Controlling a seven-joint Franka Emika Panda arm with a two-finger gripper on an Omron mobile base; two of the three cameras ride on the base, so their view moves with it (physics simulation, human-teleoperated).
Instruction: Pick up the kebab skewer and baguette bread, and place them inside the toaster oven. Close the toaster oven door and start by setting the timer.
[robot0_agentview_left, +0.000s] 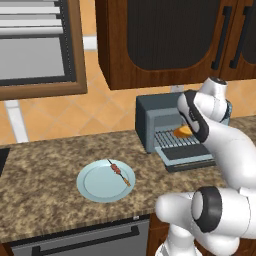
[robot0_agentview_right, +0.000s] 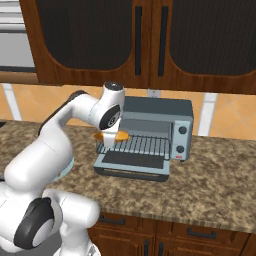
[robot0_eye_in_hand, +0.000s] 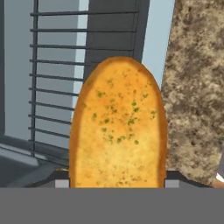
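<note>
My gripper (robot0_eye_in_hand: 117, 181) is shut on the baguette bread (robot0_eye_in_hand: 118, 127), a golden-orange loaf. It holds the loaf at the front left of the wire rack (robot0_eye_in_hand: 57, 65), just at the mouth of the toaster oven (robot0_agentview_right: 170, 107). The bread (robot0_agentview_right: 120, 135) shows below the hand in the right base view, and as an orange end (robot0_agentview_left: 183, 132) in the left base view. The toaster oven door (robot0_agentview_right: 132, 162) hangs open and flat over the counter. The kebab skewer (robot0_agentview_left: 119, 172) lies on a pale blue plate (robot0_agentview_left: 95, 186), to the left of the oven (robot0_agentview_left: 147, 117).
Two black knobs (robot0_agentview_right: 182, 131) sit on the oven's right side. Dark wooden wall cabinets (robot0_agentview_right: 150, 40) hang above it. The speckled stone counter (robot0_agentview_right: 215, 185) runs right of the oven. A window frame (robot0_agentview_left: 40, 50) is at the far left.
</note>
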